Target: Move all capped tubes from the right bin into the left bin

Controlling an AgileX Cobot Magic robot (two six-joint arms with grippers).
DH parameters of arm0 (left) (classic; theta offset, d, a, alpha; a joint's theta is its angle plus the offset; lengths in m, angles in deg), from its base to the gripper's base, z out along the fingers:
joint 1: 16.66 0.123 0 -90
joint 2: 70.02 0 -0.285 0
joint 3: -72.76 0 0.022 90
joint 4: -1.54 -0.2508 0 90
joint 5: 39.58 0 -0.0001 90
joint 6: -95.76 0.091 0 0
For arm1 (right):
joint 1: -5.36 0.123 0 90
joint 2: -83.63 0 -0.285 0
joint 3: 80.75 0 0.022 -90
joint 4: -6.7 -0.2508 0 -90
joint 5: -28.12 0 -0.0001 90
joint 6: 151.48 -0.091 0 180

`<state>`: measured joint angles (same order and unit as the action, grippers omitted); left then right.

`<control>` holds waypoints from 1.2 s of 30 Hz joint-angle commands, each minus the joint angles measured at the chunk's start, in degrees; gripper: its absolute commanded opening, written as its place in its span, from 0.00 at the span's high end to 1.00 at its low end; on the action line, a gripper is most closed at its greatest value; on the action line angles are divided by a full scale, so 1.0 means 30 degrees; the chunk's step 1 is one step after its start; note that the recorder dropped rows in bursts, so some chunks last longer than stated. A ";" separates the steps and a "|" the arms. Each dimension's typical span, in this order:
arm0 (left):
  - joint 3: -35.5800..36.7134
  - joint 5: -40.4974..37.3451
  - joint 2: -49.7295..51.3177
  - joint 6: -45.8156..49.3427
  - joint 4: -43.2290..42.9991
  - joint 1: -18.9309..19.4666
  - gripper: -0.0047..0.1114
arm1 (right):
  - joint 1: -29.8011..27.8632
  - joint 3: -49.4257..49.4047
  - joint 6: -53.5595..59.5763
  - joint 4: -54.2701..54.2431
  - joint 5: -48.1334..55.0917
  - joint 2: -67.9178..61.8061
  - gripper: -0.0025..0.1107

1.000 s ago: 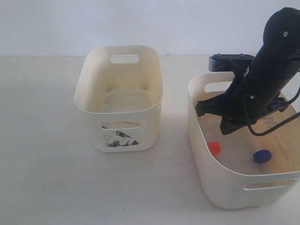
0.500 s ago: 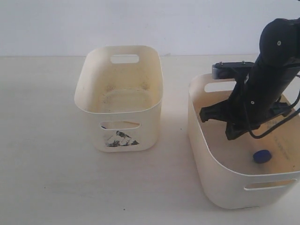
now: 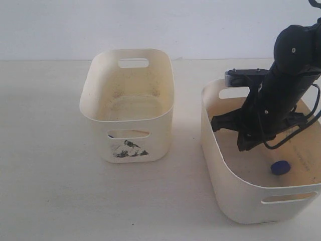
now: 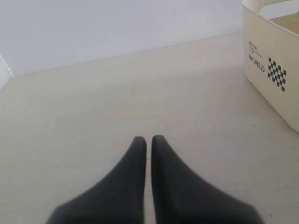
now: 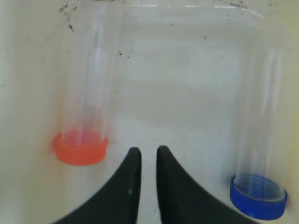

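Note:
Inside the right bin my right gripper hangs low, its jaws nearly together with nothing between them. In the right wrist view the gripper sits between two capped tubes lying on the bin floor: an orange-capped tube on one side and a blue-capped tube on the other. From the exterior only the blue cap shows; the orange cap is hidden. The left bin with its mountain picture stands apart, and I see no tube in it. My left gripper is shut over bare table.
A cream tub wall printed "WORLD" with a checker mark stands beside my left gripper in the left wrist view. A strip of table separates the two bins. The right arm and its cable fill much of the right bin's back half.
My right gripper has sunk deeper into the right bin. The orange cap seen near the bin's front-left wall a second ago no longer shows in the exterior view.

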<state>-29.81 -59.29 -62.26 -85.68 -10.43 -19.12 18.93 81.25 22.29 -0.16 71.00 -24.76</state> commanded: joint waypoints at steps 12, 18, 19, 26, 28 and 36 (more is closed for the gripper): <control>-0.0069 0.0078 0.0009 -0.0182 0.0060 -0.0027 0.92 | -0.0136 0.0066 -0.1461 -0.0231 -0.1053 -0.0012 0.12; -0.0069 0.0078 0.0009 -0.0182 0.0060 -0.0027 0.92 | -0.0136 0.0066 -0.1222 -0.1394 -0.1852 -0.0012 0.12; -0.0069 0.0078 0.0009 -0.0182 0.0060 -0.0027 0.92 | -0.0136 0.0066 -0.1222 -0.1437 -0.1893 -0.0012 0.12; -0.0069 0.0078 0.0009 -0.0182 0.0060 -0.0027 0.92 | -0.0136 0.0066 -0.1222 -0.1527 -0.2208 -0.0620 0.12; -0.0069 0.0078 0.0009 -0.0182 0.0060 -0.0027 0.92 | -0.0136 0.0066 -0.1222 -0.1527 -0.2247 -0.1159 0.12; -0.0069 0.0078 0.0009 -0.0182 0.0060 -0.0027 0.92 | -0.0136 0.0066 -0.1222 -0.1527 -0.2155 -0.3161 0.12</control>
<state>-29.81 -59.29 -62.26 -85.68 -10.43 -19.12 18.55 81.39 18.25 -4.06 64.31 -32.61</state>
